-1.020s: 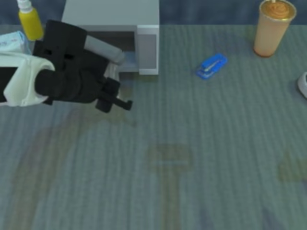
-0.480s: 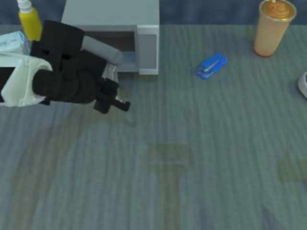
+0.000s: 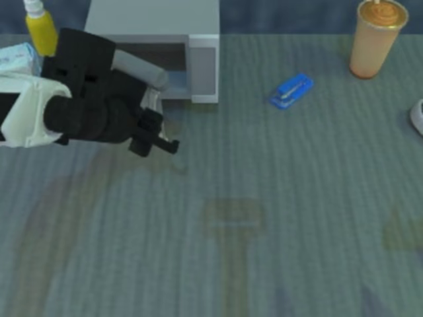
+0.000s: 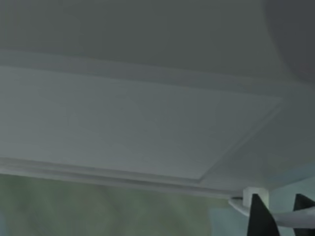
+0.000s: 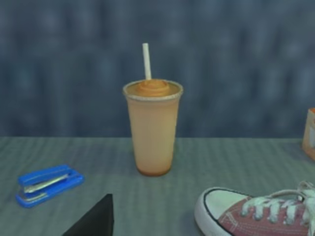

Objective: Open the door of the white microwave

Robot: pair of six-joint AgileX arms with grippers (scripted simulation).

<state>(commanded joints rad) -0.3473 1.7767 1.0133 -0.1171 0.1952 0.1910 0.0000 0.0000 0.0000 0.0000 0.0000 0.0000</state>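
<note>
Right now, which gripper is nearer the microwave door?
Left. The left gripper is right at the door, which stands swung out from the white microwave. The right gripper is out of the top view, near the shoe.

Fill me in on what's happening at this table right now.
The left end effector is at the door of the white microwave, at the table's far left. The door stands partly swung out, the cavity showing behind it. The left wrist view shows its fingertips astride the pale bar handle. The right arm is out of the top view.
</note>
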